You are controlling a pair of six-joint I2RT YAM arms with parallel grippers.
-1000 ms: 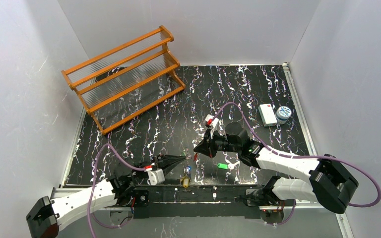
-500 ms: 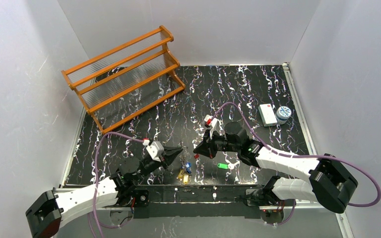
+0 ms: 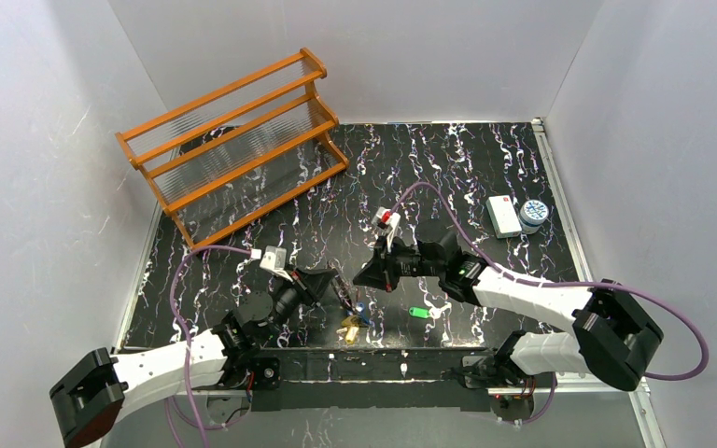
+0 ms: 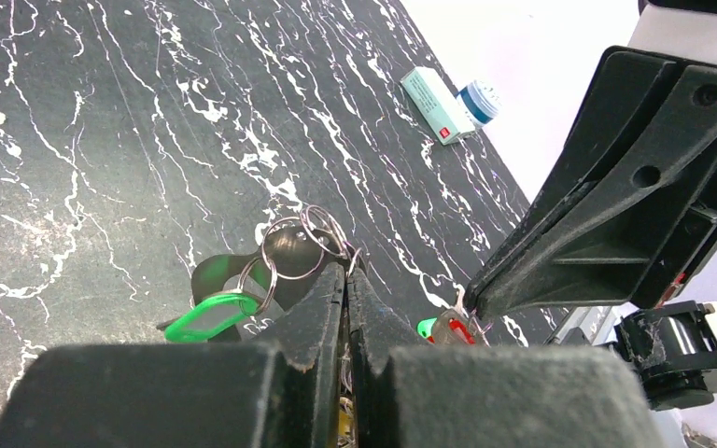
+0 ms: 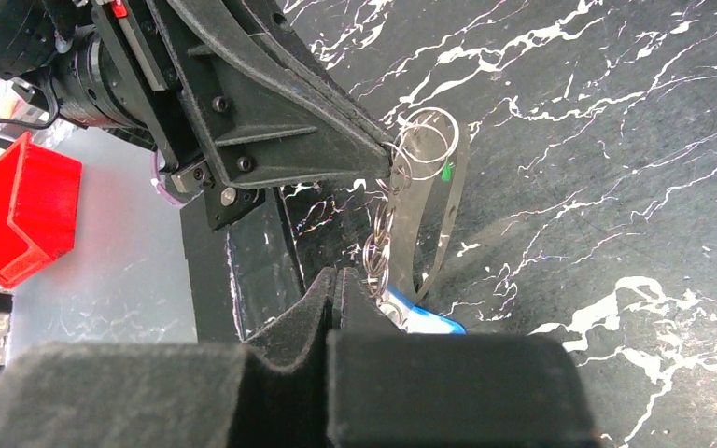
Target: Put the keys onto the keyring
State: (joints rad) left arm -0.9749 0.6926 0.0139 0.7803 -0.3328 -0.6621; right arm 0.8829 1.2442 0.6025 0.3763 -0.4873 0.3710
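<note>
— How do the jaws stand?
— Both pairs are pressed together. The left gripper (image 4: 345, 275) pinches the keyring (image 4: 322, 227), a bunch of thin silvery loops, at its very tip. The right gripper (image 5: 334, 278) faces it, close, with a red-tagged key (image 4: 455, 329) pinched at its tip.
— And the other keys?
— A short chain (image 5: 380, 245) drops from the keyring to the blue-tagged key (image 3: 362, 306), just beside the yellow-tagged key (image 3: 348, 327), which lies on the black marbled tabletop (image 3: 467, 159) near its front edge. A green-tagged key (image 3: 417, 313) lies apart, to the right.
— Room to move?
— Bare marbled surface stretches beyond and to both sides. The orange rack (image 3: 243, 149) fills the far left corner. The white box (image 3: 502, 216) and round tub (image 3: 533, 214) sit by the right edge, well apart from the grippers.
— Anything unclear?
— The right fingers cut off the blue tag in their own view. A second green tag (image 4: 207, 315) shows left of the left fingers; whether it hangs or lies flat I cannot tell
</note>
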